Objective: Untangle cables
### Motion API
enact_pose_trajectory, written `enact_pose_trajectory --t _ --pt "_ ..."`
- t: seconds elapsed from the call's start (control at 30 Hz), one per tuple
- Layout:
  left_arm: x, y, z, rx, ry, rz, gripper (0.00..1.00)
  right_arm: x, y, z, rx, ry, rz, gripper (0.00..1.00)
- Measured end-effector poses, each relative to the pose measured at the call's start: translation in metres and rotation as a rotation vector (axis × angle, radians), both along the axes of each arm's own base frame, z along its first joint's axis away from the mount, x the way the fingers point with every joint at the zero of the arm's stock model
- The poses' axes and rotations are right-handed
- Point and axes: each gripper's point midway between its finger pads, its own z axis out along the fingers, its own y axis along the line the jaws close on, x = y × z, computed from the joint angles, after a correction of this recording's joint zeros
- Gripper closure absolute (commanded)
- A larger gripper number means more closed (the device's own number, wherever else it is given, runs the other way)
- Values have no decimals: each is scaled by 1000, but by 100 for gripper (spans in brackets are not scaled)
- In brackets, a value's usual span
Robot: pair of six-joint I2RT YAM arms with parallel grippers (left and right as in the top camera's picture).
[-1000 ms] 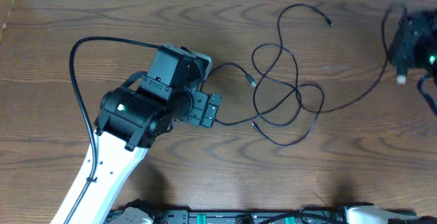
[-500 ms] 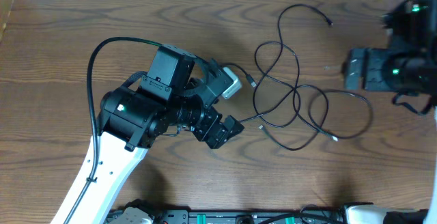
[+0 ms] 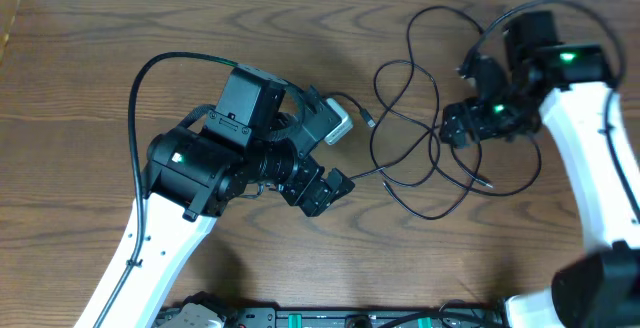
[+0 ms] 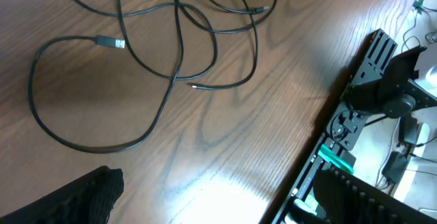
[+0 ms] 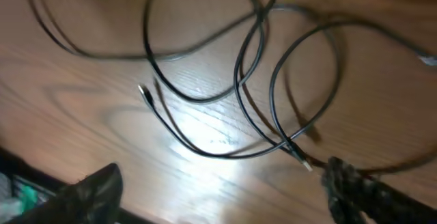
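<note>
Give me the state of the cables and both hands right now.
cables: tangled, loops crossing, lying loose on the table, not held.
left hand: open, empty, above the wood beside the tangle.
right hand: open, empty, low over the tangle's right side.

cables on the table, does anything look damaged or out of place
Nothing looks damaged or spilled. The thin black cables lie in loose loops crossing one another right of centre on the table, plug ends free. That overlap is the only untidy thing; the right gripper hangs open above it.
</note>
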Motion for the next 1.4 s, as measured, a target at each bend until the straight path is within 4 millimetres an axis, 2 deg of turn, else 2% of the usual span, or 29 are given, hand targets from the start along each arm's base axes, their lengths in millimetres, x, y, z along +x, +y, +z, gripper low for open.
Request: enact_pose_trajectory --t 0.07,0.17,0.27,0.37,0.53,0.9,1.3,1.4 --pt "0 0 0 1 5 7 5 -2 6 -23 0 43 18 32" --pt "0 0 0 0 7 10 5 -8 20 -63 -5 143 64 33" --pt "0 0 0 0 9 10 5 -3 33 -85 -7 162 101 35" --pt "-2 2 -2 6 21 12 5 4 41 -99 -18 154 119 45" --pt "-7 4 -5 18 44 13 5 13 35 -128 -76 182 67 50" --pt "-7 4 -5 19 47 12 5 32 24 -134 -122 137 -49 43" --pt "-7 4 -5 19 47 12 5 36 16 -135 -170 126 -110 46" --pt "-7 4 -5 19 47 12 5 33 15 -140 -170 129 -122 50"
